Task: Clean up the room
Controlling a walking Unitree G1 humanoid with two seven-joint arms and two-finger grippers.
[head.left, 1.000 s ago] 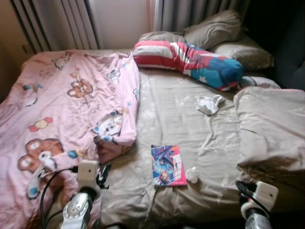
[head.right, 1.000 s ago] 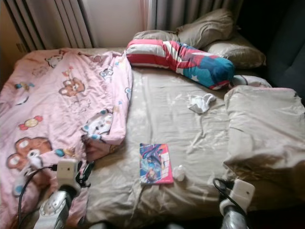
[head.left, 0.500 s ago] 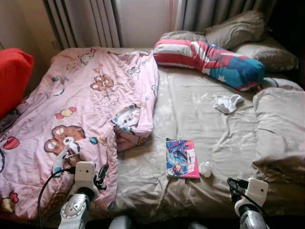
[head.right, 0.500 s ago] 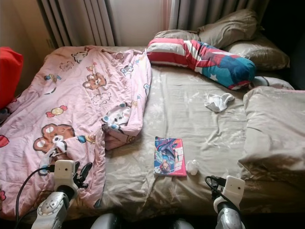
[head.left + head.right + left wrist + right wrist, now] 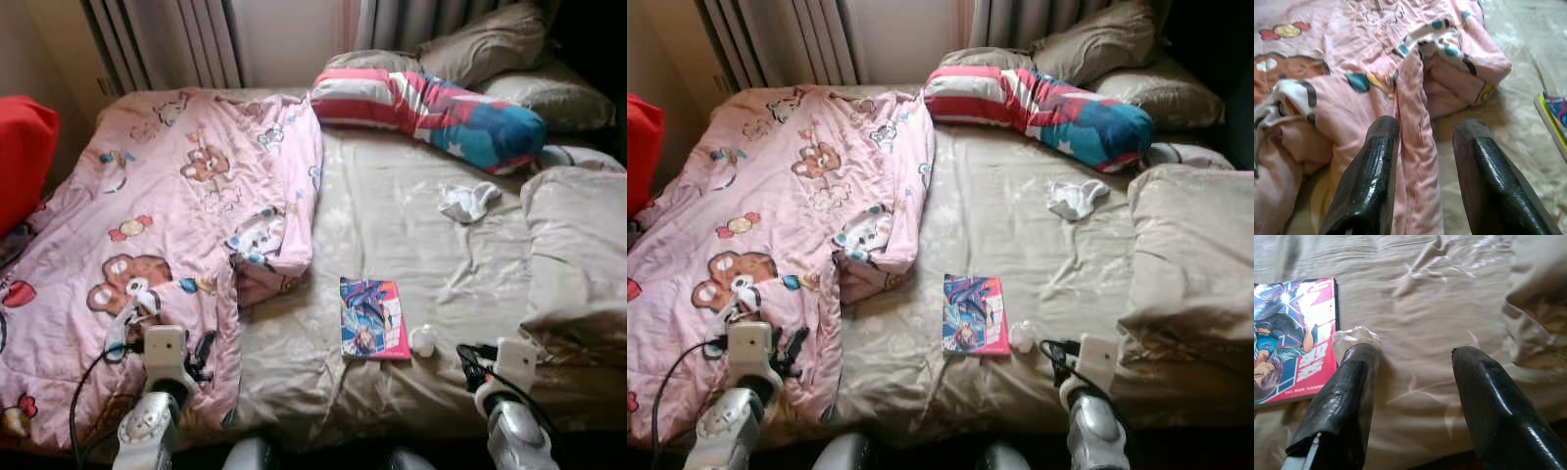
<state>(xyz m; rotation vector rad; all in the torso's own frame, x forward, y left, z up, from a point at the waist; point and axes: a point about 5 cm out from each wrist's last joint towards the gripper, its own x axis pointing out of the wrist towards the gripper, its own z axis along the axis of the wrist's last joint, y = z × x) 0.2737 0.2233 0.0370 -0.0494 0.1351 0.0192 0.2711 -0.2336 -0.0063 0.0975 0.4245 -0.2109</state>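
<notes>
- Your left gripper (image 5: 1422,142) is spread wide, hovering over the pink blanket (image 5: 167,215) edge at 7 o'clock on the bed (image 5: 392,225).
- Your right gripper (image 5: 1413,377) is spread, holding nothing, just beside the crumpled white wad (image 5: 423,340) and comic book (image 5: 372,318) at 5 o'clock.
- White cloth (image 5: 467,201) at 2 o'clock.

You are looking down at a bed (image 5: 392,196) covered by a creased beige sheet, and it takes up most of what you see. At its head, grey curtains (image 5: 167,39) hang in folds on both sides of a pale strip of wall (image 5: 289,39), where soft daylight comes in. Beige pillows (image 5: 490,44) are stacked in the far right corner. On your left, a red cushion (image 5: 22,157) stands beside the bed. The right edge is in deep shadow.
</notes>
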